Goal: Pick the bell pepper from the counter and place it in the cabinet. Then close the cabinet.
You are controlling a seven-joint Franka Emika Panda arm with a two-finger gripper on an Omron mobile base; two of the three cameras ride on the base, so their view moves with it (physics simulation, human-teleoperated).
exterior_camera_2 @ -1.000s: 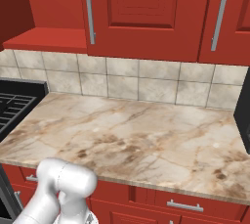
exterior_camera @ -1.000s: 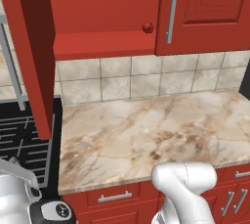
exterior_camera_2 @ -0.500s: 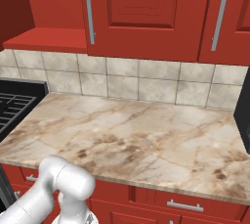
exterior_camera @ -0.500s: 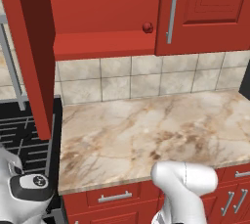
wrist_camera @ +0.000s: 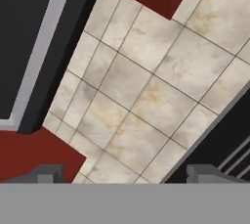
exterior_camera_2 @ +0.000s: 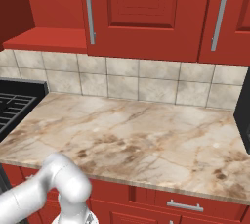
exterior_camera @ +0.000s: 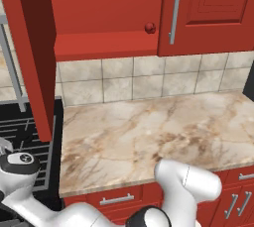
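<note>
The bell pepper (exterior_camera: 150, 27) is a tiny dark-red ball resting on the cabinet's red inside shelf (exterior_camera: 104, 47), beside the shut right door (exterior_camera: 208, 13). The cabinet's left door (exterior_camera: 30, 47) stands swung open toward me. In the right base view the shelf (exterior_camera_2: 44, 39) shows at the upper left. The marble counter (exterior_camera: 149, 132) lies bare below. My arm's wrist (exterior_camera: 19, 164) hangs low at the left, over the stove. In the hand view my gripper (wrist_camera: 127, 176) is open, its fingertips (wrist_camera: 49, 173) wide apart with nothing between them, facing the tiled wall.
A black gas stove (exterior_camera: 25, 132) adjoins the counter's left end. Beige backsplash tiles (exterior_camera_2: 141, 83) run behind the counter (exterior_camera_2: 136, 140). Red drawers with silver handles (exterior_camera: 116, 200) sit under it. A dark appliance (exterior_camera_2: 243, 115) stands at the counter's right end.
My wrist has swung left and risen in the left base view, from the counter's front corner to over the stove. The pepper and the cabinet doors have not moved.
</note>
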